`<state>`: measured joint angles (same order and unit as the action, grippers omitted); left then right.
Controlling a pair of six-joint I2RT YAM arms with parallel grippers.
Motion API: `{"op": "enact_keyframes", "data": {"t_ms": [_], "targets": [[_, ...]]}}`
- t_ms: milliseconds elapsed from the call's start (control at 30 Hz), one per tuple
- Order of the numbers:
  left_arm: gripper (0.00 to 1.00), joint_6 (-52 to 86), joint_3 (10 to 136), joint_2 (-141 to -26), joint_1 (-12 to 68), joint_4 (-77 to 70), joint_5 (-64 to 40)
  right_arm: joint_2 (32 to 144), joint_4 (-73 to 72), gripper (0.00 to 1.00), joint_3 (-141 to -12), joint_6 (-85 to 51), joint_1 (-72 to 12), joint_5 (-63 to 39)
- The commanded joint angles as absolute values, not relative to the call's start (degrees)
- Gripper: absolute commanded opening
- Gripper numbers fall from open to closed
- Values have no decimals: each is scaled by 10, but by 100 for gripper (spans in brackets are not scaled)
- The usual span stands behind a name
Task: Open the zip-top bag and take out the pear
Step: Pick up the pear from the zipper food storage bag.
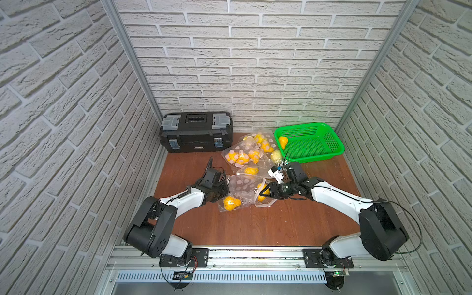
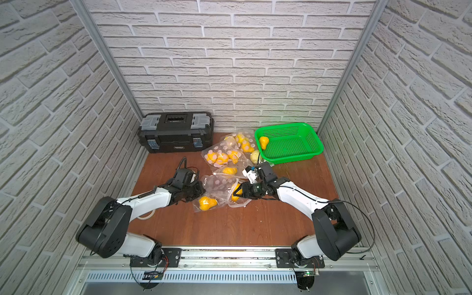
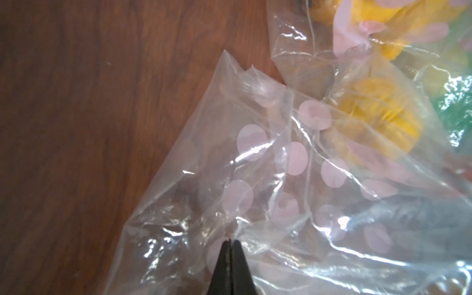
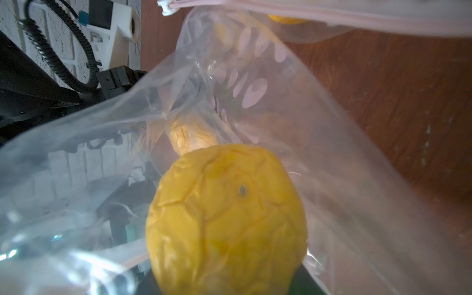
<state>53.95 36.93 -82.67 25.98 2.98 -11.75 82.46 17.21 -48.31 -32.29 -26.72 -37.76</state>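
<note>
In a top view, my left end effector (image 1: 226,190) pinches the edge of the zip-top bag (image 1: 242,185) on the table (image 1: 281,224). My right end effector (image 1: 262,195) reaches into the bag's mouth around the pear (image 1: 263,190). Behind them, a green basket (image 1: 337,145) holds one loose pear (image 1: 283,141).

Left wrist view: my jaws are fully closed on the spotted film.

Right wrist view: my half-spread jaws grip the pear (image 4: 227,217), with film around it.

The pear (image 4: 227,219) runs off the right wrist view's edge, hiding most of the right hand (image 4: 224,286). The left hand (image 3: 230,245) shows only its pinched tips; another pear (image 3: 378,120) blurs behind the bag (image 3: 255,166).
</note>
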Motion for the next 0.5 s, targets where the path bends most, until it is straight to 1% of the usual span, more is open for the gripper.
{"op": "enact_keyframes", "data": {"t_ms": [0, 100, 267, 367, 467], "targets": [[0, 525, 390, -832, 266, 56, -99, 810, 245, 31, -521, -289, -280, -378], [0, 519, 402, -836, 266, 80, -86, 773, 305, 30, -516, -276, -280, -368], [0, 503, 416, -832, 262, 121, -70, 707, 412, 29, -524, -274, -268, -312], [0, 494, 414, -824, 258, 138, -59, 671, 449, 27, -530, -279, -230, -276], [0, 490, 410, -817, 255, 144, -58, 636, 453, 25, -547, -280, -180, -247]]}}
